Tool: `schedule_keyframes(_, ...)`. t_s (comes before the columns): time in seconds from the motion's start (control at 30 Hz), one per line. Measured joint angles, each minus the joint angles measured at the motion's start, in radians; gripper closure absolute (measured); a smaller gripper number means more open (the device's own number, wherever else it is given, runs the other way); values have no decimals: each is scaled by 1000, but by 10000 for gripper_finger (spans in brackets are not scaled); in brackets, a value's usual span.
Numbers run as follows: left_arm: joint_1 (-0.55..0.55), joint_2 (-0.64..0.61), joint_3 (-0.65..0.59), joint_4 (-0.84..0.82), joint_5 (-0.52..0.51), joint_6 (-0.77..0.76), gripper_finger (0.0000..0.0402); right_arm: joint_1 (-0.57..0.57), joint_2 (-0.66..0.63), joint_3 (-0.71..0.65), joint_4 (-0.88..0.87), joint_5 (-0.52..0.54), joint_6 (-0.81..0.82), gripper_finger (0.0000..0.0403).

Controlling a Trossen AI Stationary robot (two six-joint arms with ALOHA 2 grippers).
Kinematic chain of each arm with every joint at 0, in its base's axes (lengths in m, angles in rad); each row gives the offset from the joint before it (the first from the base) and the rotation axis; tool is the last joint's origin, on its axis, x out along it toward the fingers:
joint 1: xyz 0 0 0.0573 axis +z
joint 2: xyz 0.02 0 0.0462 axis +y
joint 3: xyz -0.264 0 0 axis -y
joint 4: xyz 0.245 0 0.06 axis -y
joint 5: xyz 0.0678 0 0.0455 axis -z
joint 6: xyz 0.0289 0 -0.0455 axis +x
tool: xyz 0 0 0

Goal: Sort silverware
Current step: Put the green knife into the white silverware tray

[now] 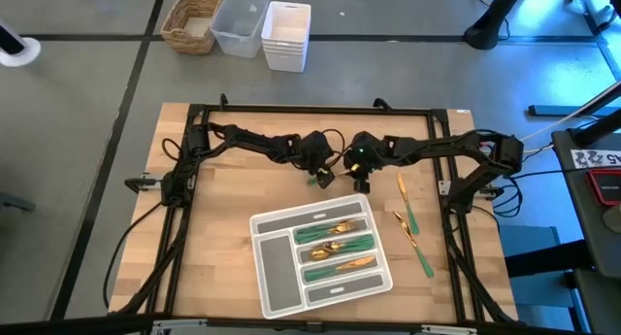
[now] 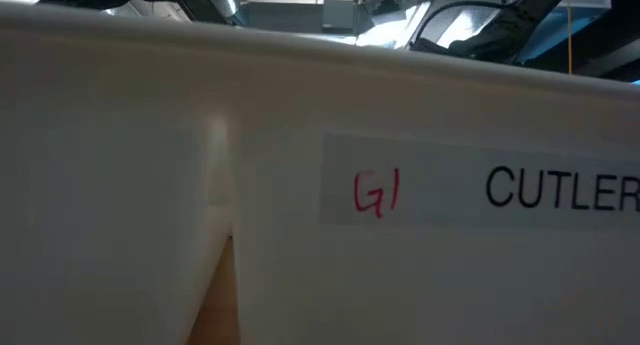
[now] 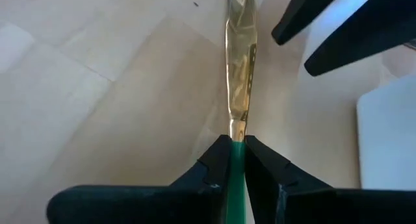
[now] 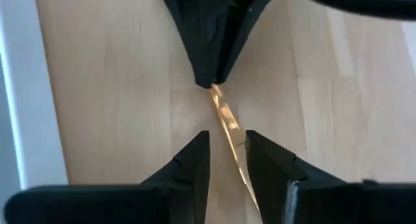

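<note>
Your knife (image 3: 241, 87) hangs above the bench (image 1: 223, 238), just far of the grey tray (image 1: 277, 262). The left gripper (image 3: 238, 149) pinches its green handle; the right gripper's (image 4: 227, 149) parted fingers straddle the gold blade without closing on it.

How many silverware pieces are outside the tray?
3. A near piece and a far piece lie right of the tray; the left gripper holds a knife, the right gripper open around its blade. Arms may hide others.
</note>
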Motion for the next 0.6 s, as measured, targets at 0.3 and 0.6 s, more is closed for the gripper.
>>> schedule_keyframes(0.3,26,2,0,6,87,-56,373,61,0,0,-1,57,-51,304)
schedule_keyframes(0.6,76,-7,0,23,164,-92,373,131,-23,0,-28,245,-77,304)
